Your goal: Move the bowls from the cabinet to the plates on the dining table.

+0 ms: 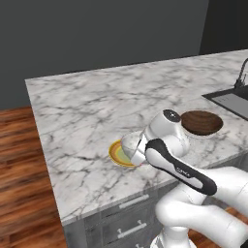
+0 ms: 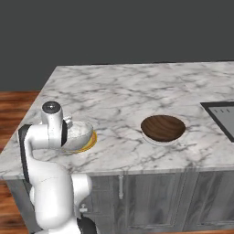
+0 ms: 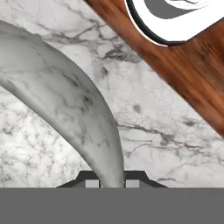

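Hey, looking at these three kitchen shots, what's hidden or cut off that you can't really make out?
- Yellow plate: mostly covered by the marble bowl and the arm in the left base view.
- Pale plate: just a rim under the wooden bowl, right base view.
- Sink: cut off by the right edge.

On the desk (image 2: 137, 87), one bowl (image 2: 77, 135) hung tilted over a plate (image 2: 91, 141) near the front edge; to its right, well apart, another bowl (image 2: 163, 128) sat on a second plate (image 2: 157, 140), a sink (image 2: 221, 116) beyond
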Robot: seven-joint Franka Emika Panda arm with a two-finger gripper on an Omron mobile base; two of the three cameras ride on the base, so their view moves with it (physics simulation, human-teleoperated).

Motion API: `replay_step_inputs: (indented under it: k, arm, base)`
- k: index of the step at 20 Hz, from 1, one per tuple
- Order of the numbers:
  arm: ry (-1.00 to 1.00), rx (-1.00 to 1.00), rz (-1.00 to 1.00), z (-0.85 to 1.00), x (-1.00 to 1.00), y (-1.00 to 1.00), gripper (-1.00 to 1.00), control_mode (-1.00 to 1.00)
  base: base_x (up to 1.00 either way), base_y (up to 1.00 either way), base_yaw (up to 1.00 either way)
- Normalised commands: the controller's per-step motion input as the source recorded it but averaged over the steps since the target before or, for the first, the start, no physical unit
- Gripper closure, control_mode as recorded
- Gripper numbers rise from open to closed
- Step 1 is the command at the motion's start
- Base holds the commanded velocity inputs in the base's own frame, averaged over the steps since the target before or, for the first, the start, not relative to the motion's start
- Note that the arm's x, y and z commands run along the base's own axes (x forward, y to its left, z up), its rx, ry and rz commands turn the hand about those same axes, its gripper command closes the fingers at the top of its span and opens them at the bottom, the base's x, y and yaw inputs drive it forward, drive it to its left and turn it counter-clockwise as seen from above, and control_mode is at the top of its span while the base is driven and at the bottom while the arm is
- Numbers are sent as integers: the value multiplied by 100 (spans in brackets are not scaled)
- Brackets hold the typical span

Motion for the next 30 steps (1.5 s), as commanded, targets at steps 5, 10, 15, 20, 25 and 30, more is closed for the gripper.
replay_step_inputs:
  k: [5,10,15,20,25,30]
  arm:
    - [-6,-11,16,-26,33,0,100,-100]
    - [-5,-7,17,-21,29,0,100,-100]
    - [-3,-2,18,-22,21,0,100,-100]
    - [-4,-3,18,-20,24,0,100,-100]
    - [-4,-6,17,-23,36,0,100,-100]
    - [-4,-6,17,-20,43,0,100,-100]
  base:
    - [0,0,0]
    - [0,0,0]
    - [0,0,0]
    - [0,0,0]
    - [0,0,0]
    - [0,0,0]
